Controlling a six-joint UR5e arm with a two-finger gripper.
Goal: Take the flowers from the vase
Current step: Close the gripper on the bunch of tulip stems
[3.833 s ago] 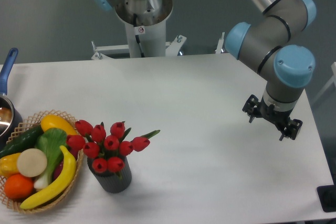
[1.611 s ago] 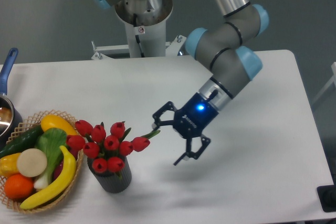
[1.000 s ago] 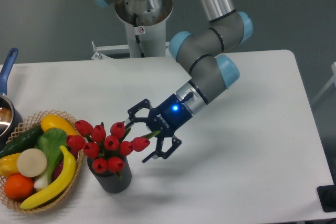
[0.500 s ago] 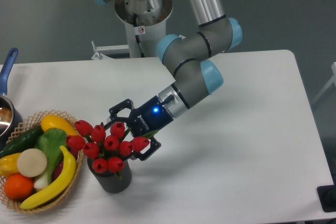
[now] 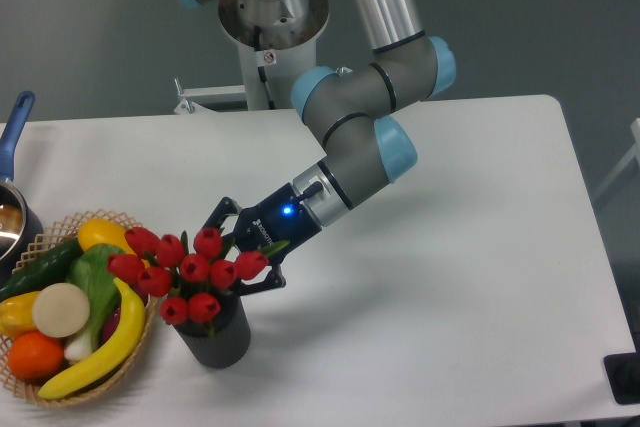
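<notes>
Pincer (image 5: pixel 237 257) status: you see the black two-finger pincer reaching in from the right side of the short dark ribbed cylindrical vase (image 5: pixel 214 334), its fingers spread apart on either side of the flower bunch just above the vase rim. One finger (image 5: pixel 222 218) lies behind the bunch, the other (image 5: pixel 262 285) in front of it. Whether the fingers press the stems, you cannot tell; no closed grip is visible. A blue light glows on the pincer body.

Flowers: the bunch of small red tulip buds with green stems and leaves (image 5: pixel 190 272) stands in the vase, with the buds leaning left of the vase toward the round woven wicker basket (image 5: pixel 55 232). The leftmost buds overlap the basket's edge.

Vase: it stands upright on the white desk (image 5: pixel 450 277), just beside the right side of the basket.

Basket contents: you see yellow, green, white and orange fruit and vegetables inside.

Left of the basket, at the picture edge, a metal pot with a blue handle (image 5: pixel 12 162) is partly in view.
</notes>
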